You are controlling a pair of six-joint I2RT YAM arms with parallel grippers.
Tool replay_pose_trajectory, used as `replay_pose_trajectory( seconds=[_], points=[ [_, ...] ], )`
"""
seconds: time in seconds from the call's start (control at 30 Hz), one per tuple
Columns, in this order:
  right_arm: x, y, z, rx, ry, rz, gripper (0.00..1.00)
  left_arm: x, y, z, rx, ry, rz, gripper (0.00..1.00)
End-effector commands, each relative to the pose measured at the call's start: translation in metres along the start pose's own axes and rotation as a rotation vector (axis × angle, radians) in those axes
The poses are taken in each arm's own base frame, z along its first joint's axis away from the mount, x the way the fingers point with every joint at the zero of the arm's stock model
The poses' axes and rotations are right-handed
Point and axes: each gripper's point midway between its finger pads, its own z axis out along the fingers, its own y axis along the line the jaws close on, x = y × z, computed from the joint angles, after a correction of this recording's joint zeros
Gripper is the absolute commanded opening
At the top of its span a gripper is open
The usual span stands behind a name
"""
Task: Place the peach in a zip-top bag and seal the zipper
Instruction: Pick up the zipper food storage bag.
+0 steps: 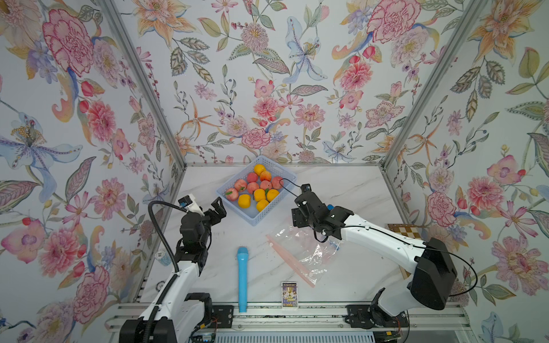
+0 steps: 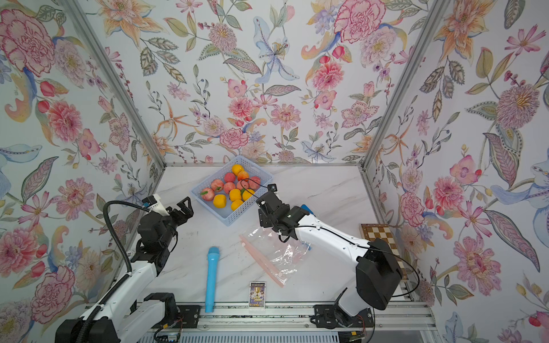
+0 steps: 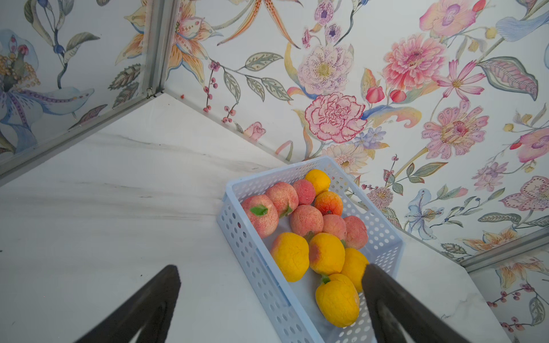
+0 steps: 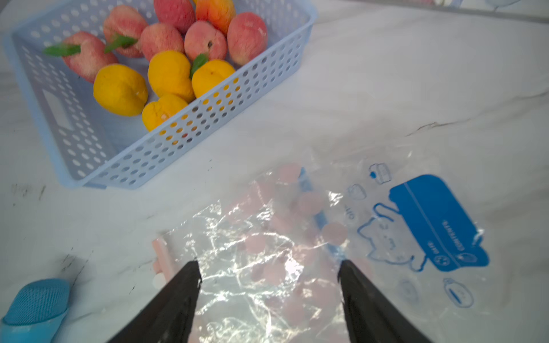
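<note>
L gripper (image 3: 271,268), R gripper (image 4: 269,264) wide, empty; 1 bag (image 1: 300,252); 12 peaches (image 1: 252,187), 1 basket (image 1: 234,208).

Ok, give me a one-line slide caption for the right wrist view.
Right gripper, jaws apart, over the crumpled clear zip-top bag, beside the blue basket of peaches.

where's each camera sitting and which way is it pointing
Top views: high above the robot's base, looking down on the table; left arm and right arm show.
Left wrist: on the left arm, facing the basket and back wall; left pincer, open, shows.
Right wrist: on the right arm, facing down at the zip-top bag; right pincer, open, shows.
Shared: every view catches the basket of peaches.
</note>
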Motion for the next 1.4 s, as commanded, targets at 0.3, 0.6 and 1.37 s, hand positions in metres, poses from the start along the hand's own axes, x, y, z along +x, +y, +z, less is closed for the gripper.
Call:
replay_pose_trajectory(
  seconds=[0.3, 0.6, 1.37],
  points=[
    [0.116, 0.050, 0.026, -0.008, 0.363, -0.178, 0.63, 0.033, -0.004, 0.020, 0.042, 0.140, -0.084, 0.99],
    [0.135, 0.057, 0.040, 0.010, 0.412, -0.198, 0.60, 0.032, 0.004, 0.015, 0.000, 0.125, -0.066, 0.99],
    [0.064, 0.010, 0.036, 0.101, 0.223, -0.012, 0.00, 0.029, -0.010, 0.005, 0.040, 0.133, -0.021, 0.95]
  ],
)
